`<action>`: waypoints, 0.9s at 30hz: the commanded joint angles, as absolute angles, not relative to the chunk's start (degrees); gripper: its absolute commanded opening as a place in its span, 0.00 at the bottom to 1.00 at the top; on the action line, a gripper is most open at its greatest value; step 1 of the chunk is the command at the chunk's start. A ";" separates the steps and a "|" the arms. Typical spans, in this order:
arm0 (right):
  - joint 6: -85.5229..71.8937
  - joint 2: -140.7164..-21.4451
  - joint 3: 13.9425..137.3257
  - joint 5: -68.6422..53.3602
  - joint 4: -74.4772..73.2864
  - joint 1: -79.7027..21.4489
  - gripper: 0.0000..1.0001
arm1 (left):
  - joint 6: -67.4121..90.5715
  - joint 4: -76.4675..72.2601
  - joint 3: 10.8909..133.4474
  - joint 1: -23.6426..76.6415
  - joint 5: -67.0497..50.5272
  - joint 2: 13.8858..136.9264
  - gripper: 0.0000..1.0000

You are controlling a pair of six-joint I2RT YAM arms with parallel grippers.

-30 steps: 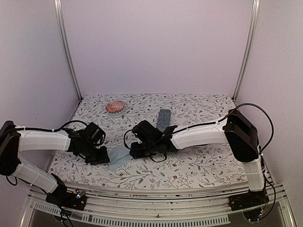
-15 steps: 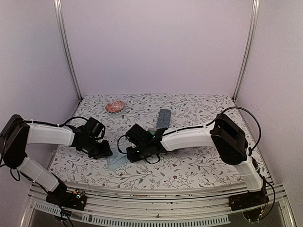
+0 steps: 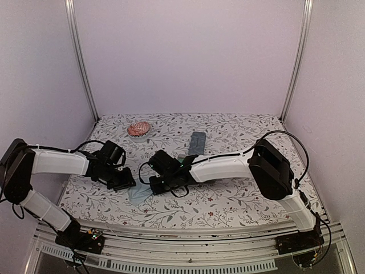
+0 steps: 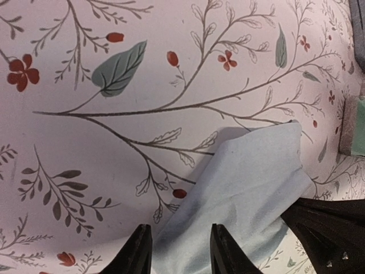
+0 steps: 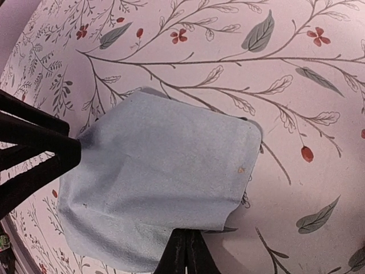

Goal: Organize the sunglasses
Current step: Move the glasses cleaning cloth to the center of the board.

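Observation:
The sunglasses do not show in any view. A light blue cloth lies flat on the flowered table between the two grippers. My right gripper is shut, with the cloth's near edge pinched at its tips. My left gripper hovers over the cloth's opposite edge, its fingers apart and the cloth lying under the gap. In the right wrist view the left gripper's black fingers show at the cloth's left side.
A blue-grey oblong case lies behind the right arm, mid-table. A pinkish-red round object sits at the back left. The table's walls rise on the left, the back and the right.
The right arm reached left to the cloth and its jaws closed on the cloth's edge. The left gripper shifted slightly to the right and farther back, its jaws staying apart.

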State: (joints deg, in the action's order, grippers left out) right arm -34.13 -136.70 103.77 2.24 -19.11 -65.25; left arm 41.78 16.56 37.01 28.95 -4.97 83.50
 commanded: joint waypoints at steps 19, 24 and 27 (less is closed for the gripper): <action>-53.99 -119.01 76.00 7.29 -38.45 -70.17 0.02 | 41.41 12.23 35.80 30.47 -11.46 78.43 0.49; -61.04 -115.25 71.43 5.30 -40.15 -72.63 0.02 | 42.20 12.19 35.75 34.11 -10.20 78.34 0.53; -62.07 -114.25 71.01 3.29 -41.14 -73.86 0.12 | 42.75 11.99 36.16 36.56 -9.86 78.71 0.56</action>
State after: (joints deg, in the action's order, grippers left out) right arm -57.12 -113.65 74.17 7.20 -32.51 -72.05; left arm 42.09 13.10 36.47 33.52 -10.00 79.40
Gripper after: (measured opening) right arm 0.044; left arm 0.539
